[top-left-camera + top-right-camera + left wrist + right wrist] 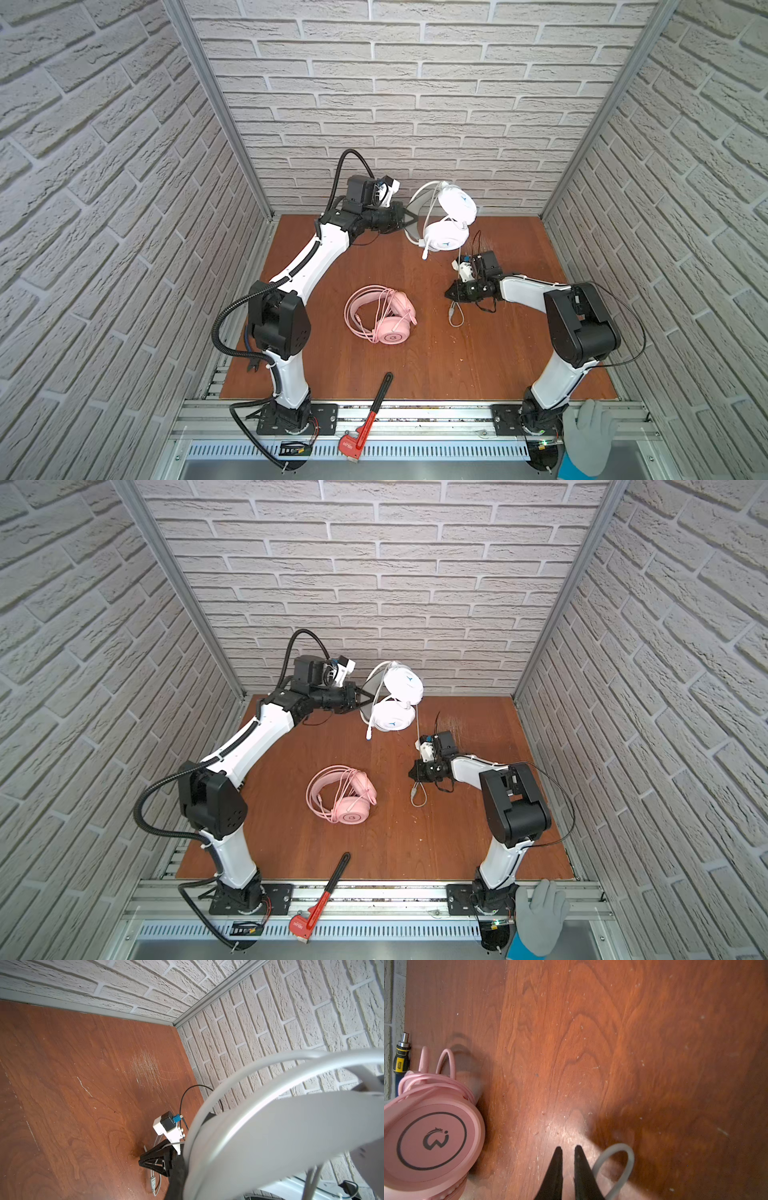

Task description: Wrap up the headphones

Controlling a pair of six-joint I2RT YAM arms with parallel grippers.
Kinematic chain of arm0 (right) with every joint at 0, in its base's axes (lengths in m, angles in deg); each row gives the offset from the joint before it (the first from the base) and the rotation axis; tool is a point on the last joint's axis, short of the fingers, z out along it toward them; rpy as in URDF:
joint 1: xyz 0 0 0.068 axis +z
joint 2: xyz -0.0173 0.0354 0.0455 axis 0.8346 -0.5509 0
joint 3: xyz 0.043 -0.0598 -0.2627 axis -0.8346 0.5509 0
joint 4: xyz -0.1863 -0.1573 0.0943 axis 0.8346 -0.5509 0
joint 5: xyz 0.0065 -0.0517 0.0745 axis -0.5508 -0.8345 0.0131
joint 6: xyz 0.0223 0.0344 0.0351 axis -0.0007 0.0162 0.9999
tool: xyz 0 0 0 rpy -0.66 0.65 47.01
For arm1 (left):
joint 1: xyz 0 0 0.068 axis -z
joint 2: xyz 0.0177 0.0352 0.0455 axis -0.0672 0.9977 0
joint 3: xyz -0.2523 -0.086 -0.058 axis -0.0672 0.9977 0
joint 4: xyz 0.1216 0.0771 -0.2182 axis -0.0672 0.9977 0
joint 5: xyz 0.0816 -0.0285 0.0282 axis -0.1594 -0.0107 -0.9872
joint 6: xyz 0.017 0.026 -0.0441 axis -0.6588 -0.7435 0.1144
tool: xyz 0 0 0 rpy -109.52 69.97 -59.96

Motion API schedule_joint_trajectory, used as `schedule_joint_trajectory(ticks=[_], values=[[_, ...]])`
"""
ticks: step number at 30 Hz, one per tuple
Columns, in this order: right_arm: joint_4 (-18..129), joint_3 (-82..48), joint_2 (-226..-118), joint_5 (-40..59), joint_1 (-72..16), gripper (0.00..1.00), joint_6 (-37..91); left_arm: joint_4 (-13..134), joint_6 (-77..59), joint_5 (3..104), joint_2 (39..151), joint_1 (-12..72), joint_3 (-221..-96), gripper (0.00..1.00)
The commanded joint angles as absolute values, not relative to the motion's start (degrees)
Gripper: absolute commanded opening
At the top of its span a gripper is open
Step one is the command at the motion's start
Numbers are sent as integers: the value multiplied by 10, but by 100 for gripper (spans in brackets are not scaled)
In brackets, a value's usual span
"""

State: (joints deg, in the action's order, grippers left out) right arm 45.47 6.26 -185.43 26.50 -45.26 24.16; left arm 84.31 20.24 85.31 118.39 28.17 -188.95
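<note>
The left gripper (404,217) is clenched on the headband of the white headset (455,205) and holds it in the air. The cups hang just past the fingertips, high over the table (478,365).

Its cable (456,318) drops to the right gripper (448,293), which sits low over the wood. The cable ends in a loop with the plug just beside those fingers. In the right wrist view the fingers (557,1167) stand slightly parted with bare wood between them. The grey loop (623,1159) lies just outside one finger. Whether the cable is caught farther back cannot be told.

Ahead of the right fingers the wood is bare and wide. The pink headset (386,316) lies flat off to one side, near them, with its cable wound round it, well clear of every table edge. Beyond it, at the table's edge by the wall, lies a driver (402,1057).

The wrench (370,415) crosses the front edge, well apart from both grippers, with its handle on the wood and its head on the rail. A glove rests on that rail beside the right arm's base.

Count: two headsets, two grippers, one wrench, one driver, one glove.
</note>
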Motion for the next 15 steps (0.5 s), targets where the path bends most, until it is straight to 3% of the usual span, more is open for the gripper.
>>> schedule_joint_trajectory(ticks=[1,15], values=[[459,78,-1828,264,-447,15,233,767,250,839,1154,272,-1891,0],[419,158,-1691,247,-417,12,201,681,353,682,1142,217,-1801,0]])
